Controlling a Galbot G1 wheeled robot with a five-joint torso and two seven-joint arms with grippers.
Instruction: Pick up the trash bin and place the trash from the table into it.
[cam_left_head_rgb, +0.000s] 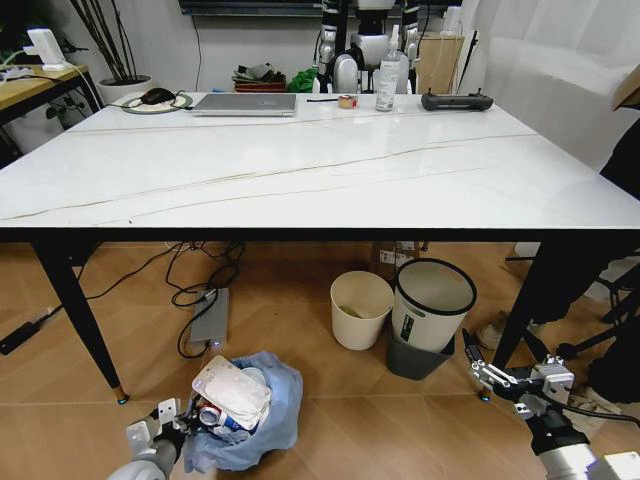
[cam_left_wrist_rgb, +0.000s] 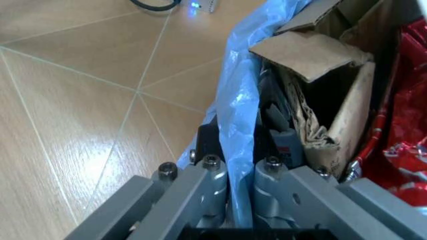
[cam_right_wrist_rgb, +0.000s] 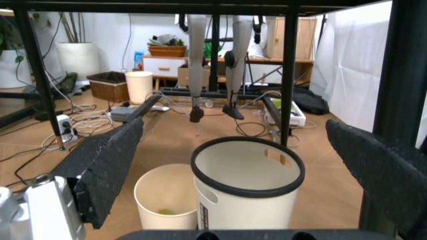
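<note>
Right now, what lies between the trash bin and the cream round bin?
Bare wooden floor in the head view, between the trash bin and the cream round bin.

My left gripper is clamped on the rim of the trash bin, whose mouth is crowded with brown cardboard, a red can and a white package; little free room lies inside it. Open wood floor lies between this bin and my right gripper, which hangs with fingers spread just beside a black table leg. Ahead of it, the cream round bin and the white bin with black rim stand touching under the table, blocking that passage. A power strip and cables lie on the floor to the left.
</note>
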